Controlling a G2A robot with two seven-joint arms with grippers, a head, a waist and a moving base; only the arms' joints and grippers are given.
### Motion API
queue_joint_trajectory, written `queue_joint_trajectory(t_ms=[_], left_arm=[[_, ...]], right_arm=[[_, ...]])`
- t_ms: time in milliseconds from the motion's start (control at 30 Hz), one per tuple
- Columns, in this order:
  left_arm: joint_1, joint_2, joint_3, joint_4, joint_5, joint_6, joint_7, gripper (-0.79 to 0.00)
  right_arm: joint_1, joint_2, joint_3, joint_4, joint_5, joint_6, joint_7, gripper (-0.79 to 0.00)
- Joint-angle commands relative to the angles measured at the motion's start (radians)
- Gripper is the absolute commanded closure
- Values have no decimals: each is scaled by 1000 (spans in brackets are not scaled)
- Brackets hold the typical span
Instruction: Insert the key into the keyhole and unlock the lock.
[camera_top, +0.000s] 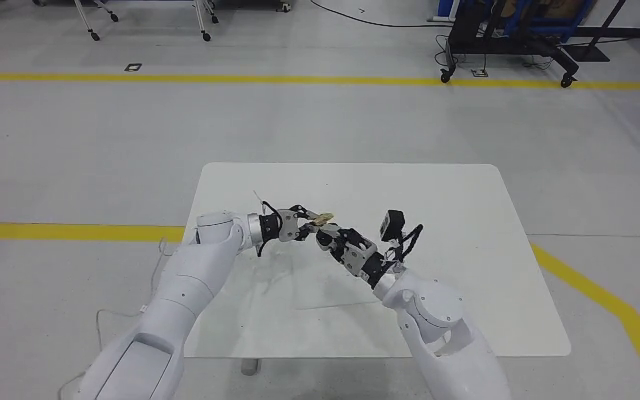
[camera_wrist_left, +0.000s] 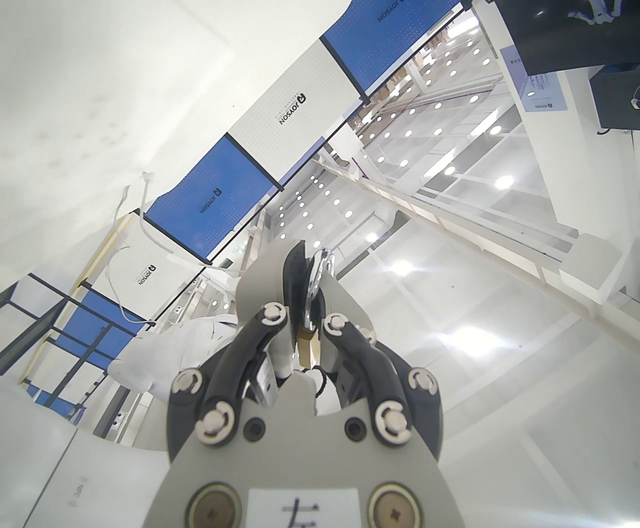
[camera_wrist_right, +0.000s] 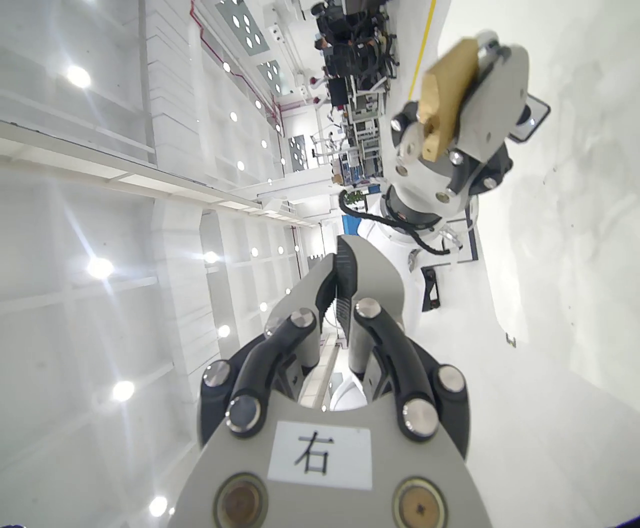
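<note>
Above the middle of the white table (camera_top: 450, 200), my left gripper (camera_top: 303, 218) is shut on a brass padlock (camera_top: 321, 215). In the left wrist view the lock's silver shackle (camera_wrist_left: 319, 272) sits between the fingertips of the gripper (camera_wrist_left: 312, 265), and its brass body (camera_wrist_left: 307, 347) lies back toward the palm. My right gripper (camera_top: 326, 237) hangs just in front of the lock, close to it. In the right wrist view that gripper (camera_wrist_right: 342, 277) is shut, with no key showing past the pads. The padlock (camera_wrist_right: 445, 115) appears farther off there, gripped by the other arm.
The two arms meet over the table's middle-left part. A small black device (camera_top: 391, 224) rides on the right arm's wrist. Wheeled carts and frames (camera_top: 510, 45) stand on the floor beyond the yellow line (camera_top: 300, 78).
</note>
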Motion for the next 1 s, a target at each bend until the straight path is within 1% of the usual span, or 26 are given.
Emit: queue_joint_trajectory(t_ms=[0,233,433,567,767,967], left_arm=[[-5,-3,4,13,-5,-5,-16,0],[-24,-10,17,52,-5,-24,-39,0],[-34,-14,23,73,-4,-39,-53,0],[-39,-16,25,82,-6,-49,-60,0],[-42,-19,25,93,-7,-69,-68,0],[-44,-20,28,94,2,-82,-60,0]], right_arm=[[10,-2,-14,24,-32,-41,-47,0],[72,-9,-68,113,-99,-25,-123,0],[90,-13,-80,138,-103,-28,-172,0],[86,-12,-77,131,-91,-34,-174,0],[60,-7,-53,99,-49,-48,-141,0],[96,-11,-71,153,-89,-19,-204,0]])
